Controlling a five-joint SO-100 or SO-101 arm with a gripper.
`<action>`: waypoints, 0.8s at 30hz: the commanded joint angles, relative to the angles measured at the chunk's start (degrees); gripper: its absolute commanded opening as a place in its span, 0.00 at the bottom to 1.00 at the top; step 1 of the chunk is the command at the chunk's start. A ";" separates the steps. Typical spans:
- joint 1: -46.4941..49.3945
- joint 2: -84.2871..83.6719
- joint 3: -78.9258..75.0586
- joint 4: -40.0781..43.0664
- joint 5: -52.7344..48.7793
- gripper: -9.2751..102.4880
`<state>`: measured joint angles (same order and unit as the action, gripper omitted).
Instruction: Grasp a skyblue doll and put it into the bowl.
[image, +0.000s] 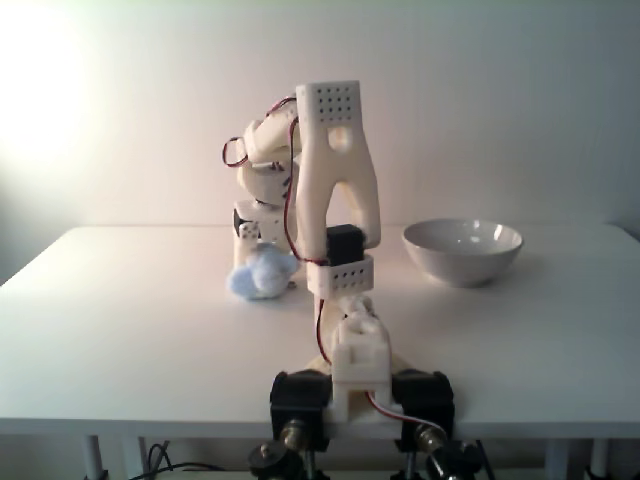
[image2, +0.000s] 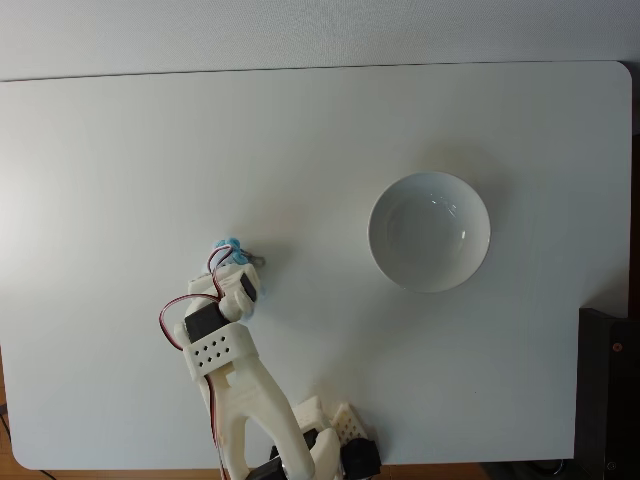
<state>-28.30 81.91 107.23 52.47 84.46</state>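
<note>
Early stage: doll not yet delivered, bowl empty.
The doll sits at tabletop level, well left of the bowl in the front fixed view; the end effector is lowered onto it, grip state unclear. Lifting, carrying and release remain.

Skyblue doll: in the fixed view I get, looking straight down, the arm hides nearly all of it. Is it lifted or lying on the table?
Observer: In a fixed view from the side, the skyblue doll rests on the table.
Operator: Is the claw squeezing it?
Observer: I cannot tell. The gripper hangs right at the doll's top, partly behind the arm.
Operator: And the bowl, is it flat like a plate?
Observer: No, the bowl is deep, tapering from a wide rim to a small base.
</note>
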 joint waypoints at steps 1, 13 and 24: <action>0.62 6.86 -1.14 -0.62 -0.26 0.08; 5.01 26.89 -1.05 0.09 0.00 0.08; 20.83 38.85 -1.14 -0.70 0.53 0.08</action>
<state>-10.63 117.42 107.23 52.38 84.73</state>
